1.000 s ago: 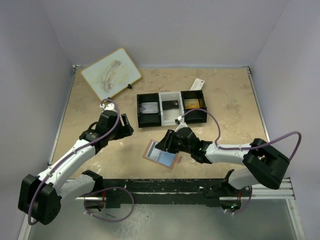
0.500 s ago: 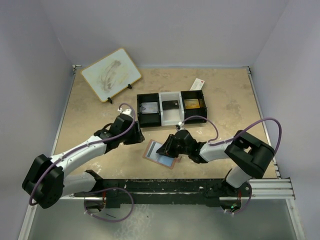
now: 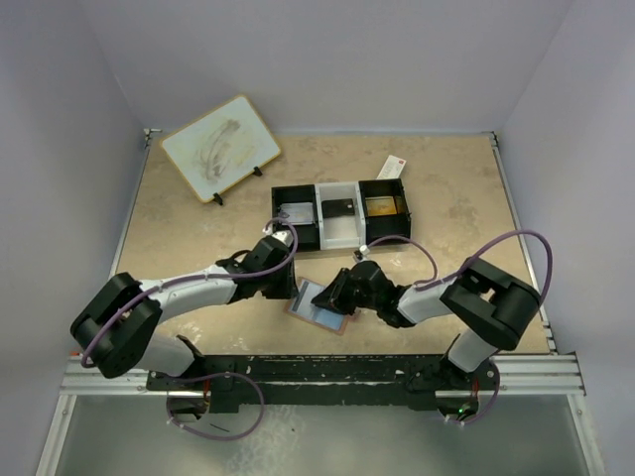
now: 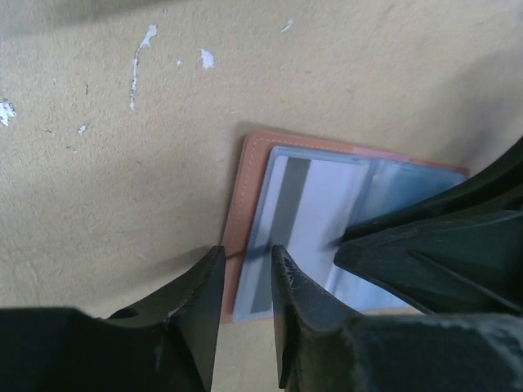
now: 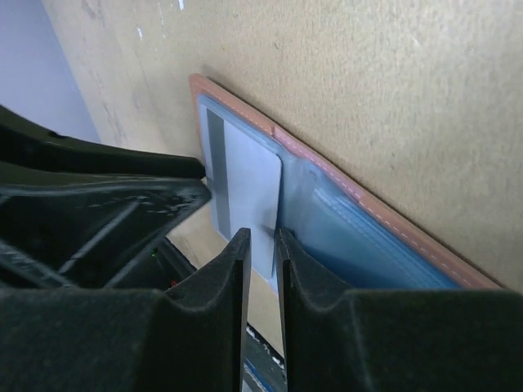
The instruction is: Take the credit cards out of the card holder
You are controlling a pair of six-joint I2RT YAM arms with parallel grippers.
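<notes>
The card holder (image 3: 317, 309) is lying open on the table (image 3: 179, 238), near the front edge and just this side of the tray (image 3: 298, 188). A grey card (image 4: 306, 208) with a dark stripe is sitting in its left pocket. The left gripper (image 4: 245, 265) is hovering at the holder's left edge, fingers a narrow slit apart. I cannot tell if it is gripping anything. The right gripper (image 5: 260, 241) is reaching in from the right, fingers almost together at the card's edge. Whether it is pinching the card, I cannot tell.
</notes>
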